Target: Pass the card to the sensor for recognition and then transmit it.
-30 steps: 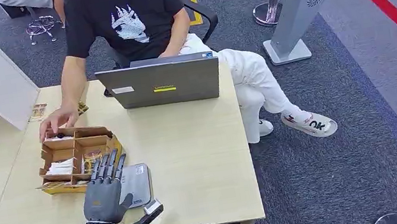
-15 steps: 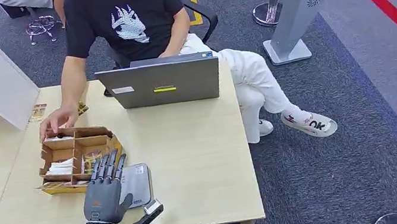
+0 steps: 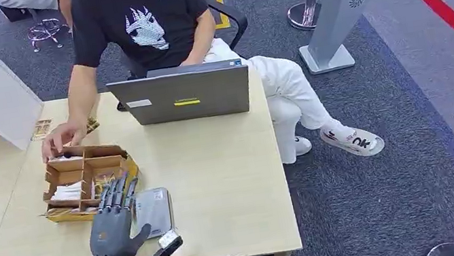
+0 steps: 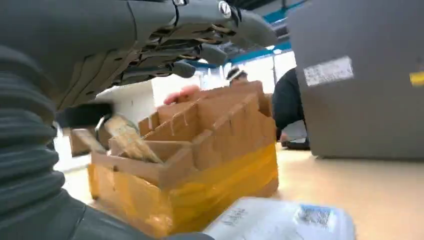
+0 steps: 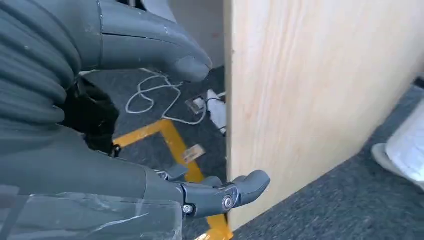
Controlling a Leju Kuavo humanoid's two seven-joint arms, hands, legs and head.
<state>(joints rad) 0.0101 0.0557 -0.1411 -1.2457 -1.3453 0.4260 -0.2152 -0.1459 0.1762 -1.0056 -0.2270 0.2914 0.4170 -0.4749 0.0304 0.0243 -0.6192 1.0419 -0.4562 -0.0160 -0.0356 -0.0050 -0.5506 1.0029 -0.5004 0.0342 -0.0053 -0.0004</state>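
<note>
The left hand [image 3: 113, 223] hovers flat over the surface [image 3: 220, 191], fingers [image 3: 117, 192] straight and spread, holding nothing; their tips reach over the near edge of the cardboard box [image 3: 84, 179]. Just beside it lies the grey sensor [image 3: 155, 210]. The cards [image 3: 69, 191] sit in the box's compartments. A person's hand [image 3: 62, 137] rests on the box's far corner, near a laptop [image 3: 181, 96]. The right hand [image 5: 150, 125] hangs beside the surface's near right corner, fingers apart, empty.

Brown cardboard box [image 3: 88, 179] with yellow tape, grey laptop [image 3: 181, 96], pale wood table [image 3: 219, 184], perhaps light-grey sensor [image 3: 155, 210].
</note>
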